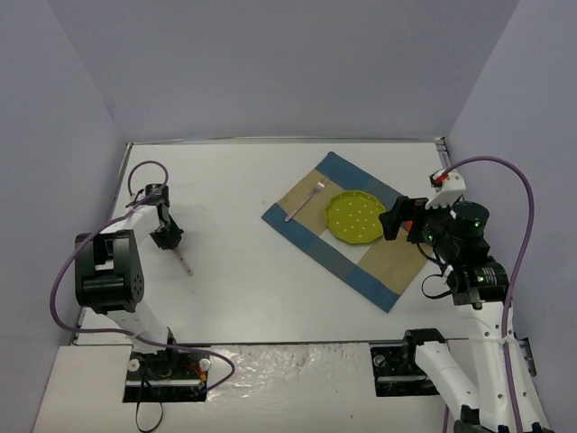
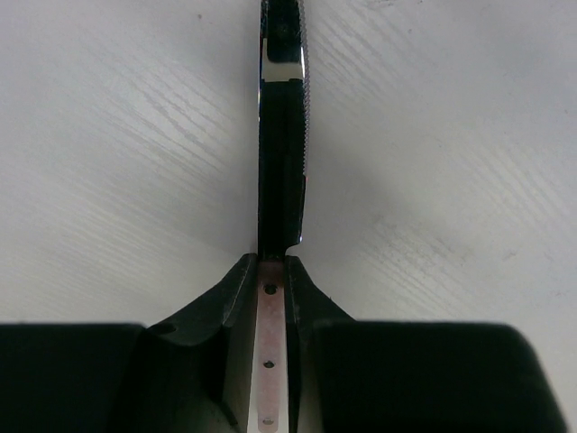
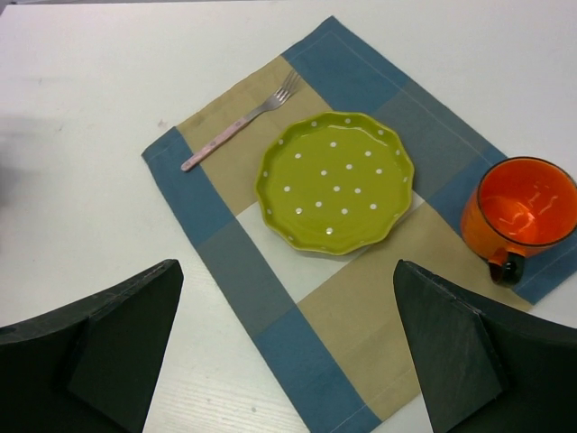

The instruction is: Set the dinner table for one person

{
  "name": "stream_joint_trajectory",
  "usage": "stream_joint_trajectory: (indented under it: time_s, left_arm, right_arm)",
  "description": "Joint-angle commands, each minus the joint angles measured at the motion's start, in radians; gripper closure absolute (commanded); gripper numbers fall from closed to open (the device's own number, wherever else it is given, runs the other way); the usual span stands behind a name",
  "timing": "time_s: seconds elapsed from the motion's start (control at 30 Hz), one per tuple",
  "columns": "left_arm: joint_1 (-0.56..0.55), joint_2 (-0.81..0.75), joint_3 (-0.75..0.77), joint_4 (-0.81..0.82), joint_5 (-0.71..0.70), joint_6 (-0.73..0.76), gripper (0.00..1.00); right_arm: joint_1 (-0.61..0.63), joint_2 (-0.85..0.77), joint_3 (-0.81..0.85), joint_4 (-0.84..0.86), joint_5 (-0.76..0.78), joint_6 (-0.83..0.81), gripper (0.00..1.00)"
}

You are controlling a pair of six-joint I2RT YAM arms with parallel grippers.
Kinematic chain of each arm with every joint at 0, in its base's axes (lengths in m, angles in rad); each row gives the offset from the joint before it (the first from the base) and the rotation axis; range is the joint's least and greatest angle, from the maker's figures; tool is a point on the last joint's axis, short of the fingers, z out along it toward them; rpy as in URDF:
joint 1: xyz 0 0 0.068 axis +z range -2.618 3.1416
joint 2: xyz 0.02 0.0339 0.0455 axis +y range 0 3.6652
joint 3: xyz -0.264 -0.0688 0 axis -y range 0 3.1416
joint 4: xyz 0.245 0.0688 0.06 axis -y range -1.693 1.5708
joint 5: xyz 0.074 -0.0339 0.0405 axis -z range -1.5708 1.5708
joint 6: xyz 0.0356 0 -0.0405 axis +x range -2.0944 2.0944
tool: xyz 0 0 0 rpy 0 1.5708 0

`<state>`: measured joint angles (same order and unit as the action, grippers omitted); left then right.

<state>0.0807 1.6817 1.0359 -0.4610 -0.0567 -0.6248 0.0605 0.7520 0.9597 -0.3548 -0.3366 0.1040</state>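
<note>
On the left part of the white dinner table (image 1: 234,189), my left gripper (image 1: 167,237) is shut on a knife (image 1: 185,262). In the left wrist view the two fingers press both sides of its pink riveted handle (image 2: 270,343), and the blade (image 2: 282,135) points away along the tabletop. My right gripper (image 1: 394,221) hovers open over the right side of the checked placemat (image 1: 379,275), with nothing between its fingers (image 3: 117,343). A green dotted plate (image 3: 335,180) sits on the placemat, a pink-handled fork (image 3: 239,133) lies to its left, and an orange mug (image 3: 521,212) stands at its right.
Pale lavender walls (image 1: 270,63) close in the table on three sides. The placemat (image 3: 270,298) lies at an angle right of centre. The left arm's purple cable (image 1: 144,171) loops near the left wall.
</note>
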Motion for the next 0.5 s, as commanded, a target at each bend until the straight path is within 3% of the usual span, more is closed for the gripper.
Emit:
stream_joint_trajectory:
  time_s: [0.0, 0.2, 0.47]
  left_arm:
    - [-0.02, -0.143, 0.076, -0.021, 0.072, -0.029, 1.0]
    - [-0.178, -0.251, 0.138, 0.105, 0.223, -0.086, 1.0]
    - [-0.351, -0.288, 0.135, 0.52, 0.474, -0.177, 1.0]
  right_arm:
    - [0.011, 0.035, 0.043, 0.116, -0.129, 0.04, 0.0]
    - [0.055, 0.077, 0.002, 0.249, -0.241, 0.185, 0.0]
    - [0.256, 0.238, 0.017, 0.38, -0.281, 0.264, 0.02]
